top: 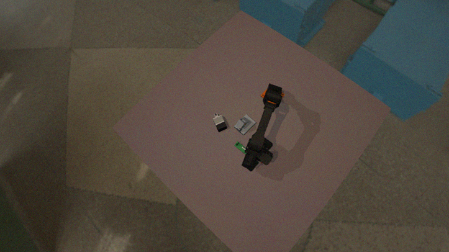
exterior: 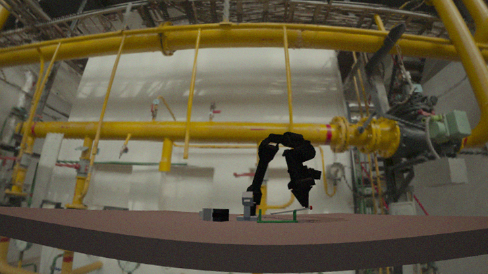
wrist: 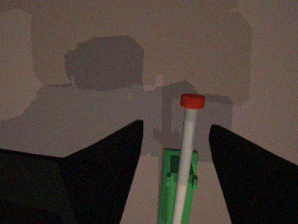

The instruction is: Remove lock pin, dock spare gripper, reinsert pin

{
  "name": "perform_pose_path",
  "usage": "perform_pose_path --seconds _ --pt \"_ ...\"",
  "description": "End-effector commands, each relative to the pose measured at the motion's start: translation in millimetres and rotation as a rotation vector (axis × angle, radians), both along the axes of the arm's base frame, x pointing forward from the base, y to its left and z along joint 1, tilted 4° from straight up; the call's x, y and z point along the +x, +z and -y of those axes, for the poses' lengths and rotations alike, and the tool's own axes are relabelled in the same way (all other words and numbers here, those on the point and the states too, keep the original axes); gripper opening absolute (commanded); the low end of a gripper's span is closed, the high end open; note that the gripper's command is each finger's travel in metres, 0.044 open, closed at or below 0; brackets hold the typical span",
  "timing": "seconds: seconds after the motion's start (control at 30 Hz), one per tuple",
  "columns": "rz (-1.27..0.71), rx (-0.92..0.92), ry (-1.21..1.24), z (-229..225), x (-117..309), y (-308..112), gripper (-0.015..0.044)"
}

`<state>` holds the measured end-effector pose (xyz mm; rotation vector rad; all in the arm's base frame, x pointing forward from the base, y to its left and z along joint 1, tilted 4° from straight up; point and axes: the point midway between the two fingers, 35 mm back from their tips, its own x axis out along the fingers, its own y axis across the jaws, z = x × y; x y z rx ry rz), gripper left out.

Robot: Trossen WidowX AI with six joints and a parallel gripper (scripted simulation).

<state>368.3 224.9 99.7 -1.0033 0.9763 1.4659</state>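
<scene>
Lock pin (exterior: 290, 210) (wrist: 187, 146) observed tilted on the green rack (exterior: 278, 221) (wrist: 169, 196) (top: 239, 146), red head toward right of centre in the wrist frame; gripper (top: 250, 164) (exterior: 306, 206) (wrist: 176, 129) fingers parted about halfway, nothing held. Spare gripper (top: 219, 122) (exterior: 215, 214) undocked, left of the mount (top: 242, 125) (exterior: 247, 205) in the top frame. Should the shaft be brushed by a finger during withdrawal, the pin could be rolled off its unevenly seated rest.

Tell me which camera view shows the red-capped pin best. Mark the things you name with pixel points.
The wrist view: the red cap and much of the pale shaft of the pin (exterior: 290, 210) (wrist: 187, 145) appear large there. The exterior view shows it small, side-on and slightly tilted; the top view shows only a short pale bit, with the arm (top: 263, 125) (exterior: 262, 168) above.
</scene>
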Motion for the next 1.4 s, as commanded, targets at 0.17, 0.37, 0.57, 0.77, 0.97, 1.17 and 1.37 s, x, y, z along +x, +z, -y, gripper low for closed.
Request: perform_pose_path --seconds 0.17,0.37,0.57,0.77,0.97,1.17,1.37 --pt "-0.009 -0.004 -0.003 2.9 -1.4 23.6 0.02" --pt "-0.018 -0.008 -0.006 5.2 -2.9 40.8 0.02" --pt "-0.021 -0.01 -0.008 5.4 -3.7 39.9 0.0305" --pt "0.058 -0.072 -0.008 50.7 8.2 74.4 0.02" --pt "0.087 -0.1 -0.008 69.8 10.5 88.5 0.018" --pt "0.087 -0.1 -0.008 67.3 13.0 67.9 0.018" --pt "0.087 -0.099 -0.008 63.8 11.7 20.6 0.018"
